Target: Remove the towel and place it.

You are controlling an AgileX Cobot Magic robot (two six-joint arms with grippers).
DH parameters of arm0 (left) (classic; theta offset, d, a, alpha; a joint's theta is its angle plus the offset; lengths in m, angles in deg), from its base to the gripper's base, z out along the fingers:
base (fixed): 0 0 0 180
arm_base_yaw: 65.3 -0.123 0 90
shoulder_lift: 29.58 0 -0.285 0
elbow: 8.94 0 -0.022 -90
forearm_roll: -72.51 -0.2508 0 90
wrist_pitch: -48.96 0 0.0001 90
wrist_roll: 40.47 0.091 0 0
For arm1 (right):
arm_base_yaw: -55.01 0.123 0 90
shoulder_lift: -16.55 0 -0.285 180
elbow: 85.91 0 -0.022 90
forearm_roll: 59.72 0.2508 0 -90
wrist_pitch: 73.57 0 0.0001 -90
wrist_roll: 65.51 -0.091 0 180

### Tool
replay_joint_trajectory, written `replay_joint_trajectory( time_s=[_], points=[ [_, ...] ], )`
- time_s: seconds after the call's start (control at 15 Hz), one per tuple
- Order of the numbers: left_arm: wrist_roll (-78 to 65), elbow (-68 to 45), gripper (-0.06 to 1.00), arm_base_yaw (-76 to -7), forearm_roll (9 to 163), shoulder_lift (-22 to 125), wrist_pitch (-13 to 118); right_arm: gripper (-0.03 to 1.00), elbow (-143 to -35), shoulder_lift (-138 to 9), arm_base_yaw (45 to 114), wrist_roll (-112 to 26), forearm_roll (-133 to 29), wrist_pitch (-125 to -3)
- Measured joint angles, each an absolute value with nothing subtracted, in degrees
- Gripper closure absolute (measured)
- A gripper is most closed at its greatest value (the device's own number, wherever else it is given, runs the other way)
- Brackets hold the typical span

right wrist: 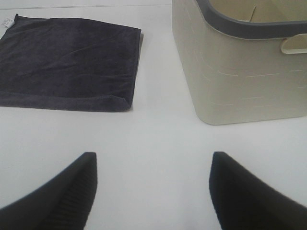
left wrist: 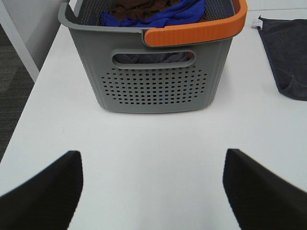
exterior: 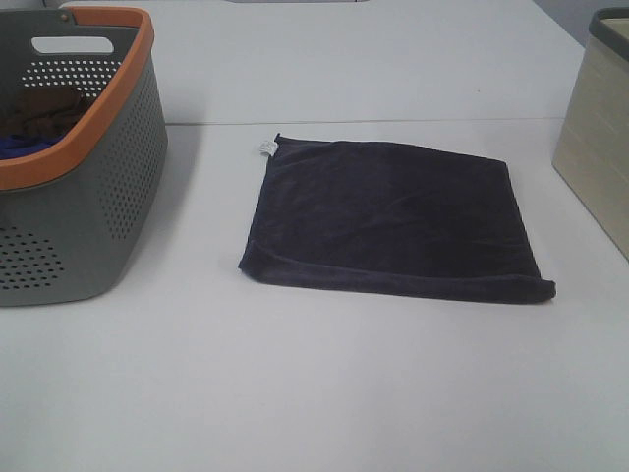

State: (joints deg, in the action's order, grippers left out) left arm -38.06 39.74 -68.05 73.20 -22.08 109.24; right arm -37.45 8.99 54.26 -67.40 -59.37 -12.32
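Note:
The dark navy towel [exterior: 393,216] lies flat and spread out on the white table, its small white tag [exterior: 265,147] at the far left corner. It also shows in the right wrist view as the towel [right wrist: 67,62] and at the edge of the left wrist view as the towel [left wrist: 290,52]. Neither arm appears in the exterior high view. My left gripper [left wrist: 152,191] is open over bare table in front of the grey basket [left wrist: 158,81]. My right gripper [right wrist: 152,189] is open over bare table, apart from the towel, with nothing between its fingers.
The grey basket with an orange rim [exterior: 98,128] stands at the left and holds a brown cloth [left wrist: 139,7] and a bright blue cloth [left wrist: 158,17]. A beige bin [right wrist: 240,67] with a dark rim stands at the right, also seen as the beige bin [exterior: 600,138].

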Motion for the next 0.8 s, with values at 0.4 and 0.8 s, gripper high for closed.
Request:
replay_joint_trajectory(
  time_s=[0.4,0.8],
  points=[
    [-39.4,39.7,0.19,-68.0,73.3,-22.1,109.2,0.37,-37.5,9.0,54.3,-67.6,-59.7,-12.3],
    [-39.8,39.7,0.19,-68.0,73.3,-22.1,109.2,0.37,-37.5,9.0,54.3,-67.6,-59.7,-12.3]
  ],
)
